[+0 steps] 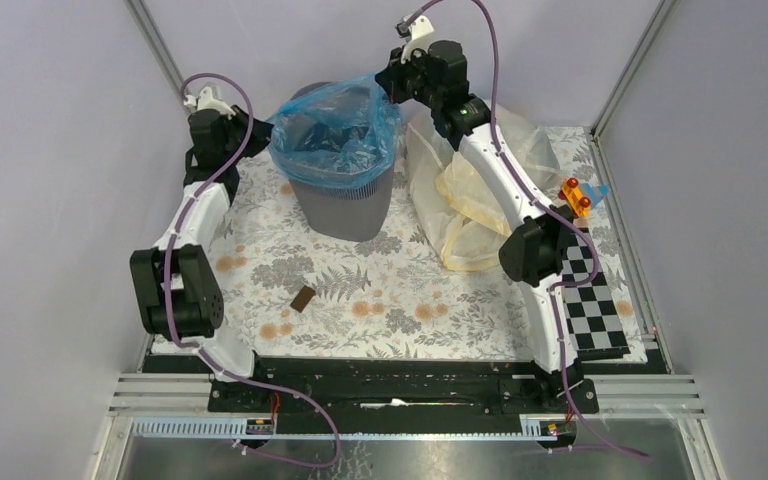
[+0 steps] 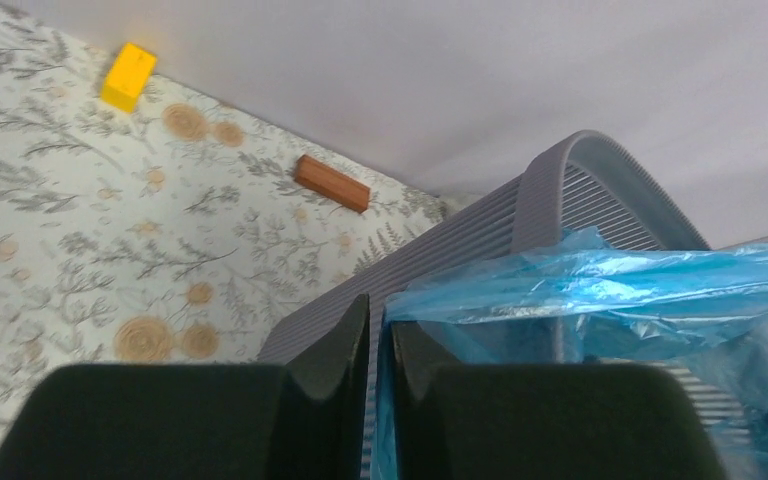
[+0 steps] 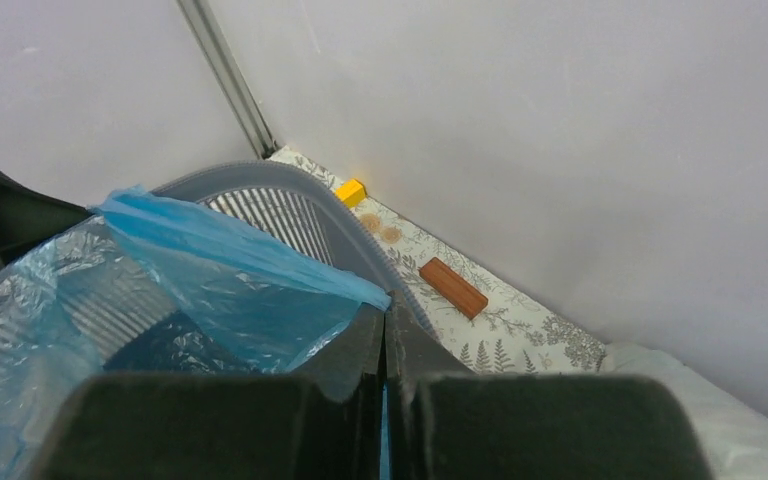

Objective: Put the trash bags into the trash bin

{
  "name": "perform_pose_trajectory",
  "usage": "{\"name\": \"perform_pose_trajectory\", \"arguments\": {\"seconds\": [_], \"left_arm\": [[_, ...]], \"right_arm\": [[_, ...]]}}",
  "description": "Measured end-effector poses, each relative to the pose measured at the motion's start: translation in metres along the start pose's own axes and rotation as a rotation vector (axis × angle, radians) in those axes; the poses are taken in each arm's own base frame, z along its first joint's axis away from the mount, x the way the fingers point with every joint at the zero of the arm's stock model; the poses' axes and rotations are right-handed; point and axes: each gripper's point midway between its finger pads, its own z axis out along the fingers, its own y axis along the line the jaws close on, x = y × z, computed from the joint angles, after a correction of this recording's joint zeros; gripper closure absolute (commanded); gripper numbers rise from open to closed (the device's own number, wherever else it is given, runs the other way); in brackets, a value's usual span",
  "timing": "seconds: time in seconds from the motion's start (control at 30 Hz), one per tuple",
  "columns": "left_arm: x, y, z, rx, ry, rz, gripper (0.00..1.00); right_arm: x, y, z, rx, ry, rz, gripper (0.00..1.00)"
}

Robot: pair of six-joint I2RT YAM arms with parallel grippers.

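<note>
The dark grey mesh trash bin [image 1: 345, 205] stands at the back middle of the floral mat. A blue trash bag [image 1: 335, 135] sits in its mouth, spread over the rim. My left gripper [image 1: 260, 130] is shut on the bag's left edge [image 2: 385, 420] at the bin rim [image 2: 560, 170]. My right gripper [image 1: 392, 85] is shut on the bag's right edge [image 3: 360, 295] by the rim [image 3: 290, 180]. A pale yellow translucent bag [image 1: 470, 190] lies crumpled right of the bin, under my right arm.
A small brown block [image 1: 302, 298] lies on the mat in front of the bin. An orange and blue toy [image 1: 580, 195] and a checkerboard [image 1: 590, 300] sit at the right. A yellow block [image 2: 127, 75] and a brown block [image 2: 332, 183] lie by the back wall.
</note>
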Motion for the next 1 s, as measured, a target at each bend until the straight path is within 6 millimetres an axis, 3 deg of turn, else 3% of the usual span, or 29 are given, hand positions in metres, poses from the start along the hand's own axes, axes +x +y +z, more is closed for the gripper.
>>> {"name": "perform_pose_trajectory", "arguments": {"seconds": [0.13, 0.53, 0.67, 0.8, 1.0], "left_arm": [[0.002, -0.008, 0.014, 0.063, 0.028, -0.014, 0.79], [0.026, -0.019, 0.051, 0.248, 0.156, -0.130, 0.78], [0.037, -0.024, 0.053, 0.288, 0.198, -0.153, 0.77], [0.045, -0.028, 0.054, 0.314, 0.223, -0.161, 0.77], [0.054, -0.038, 0.058, 0.344, 0.253, -0.167, 0.77]], "right_arm": [[0.006, -0.012, 0.008, 0.012, -0.016, 0.060, 1.00], [-0.003, -0.034, 0.008, 0.027, -0.075, 0.157, 1.00], [0.013, -0.041, 0.009, 0.042, -0.041, 0.201, 0.98], [0.045, -0.048, 0.010, 0.073, 0.034, 0.277, 0.93], [0.047, -0.056, 0.002, 0.088, 0.044, 0.370, 0.97]]}}
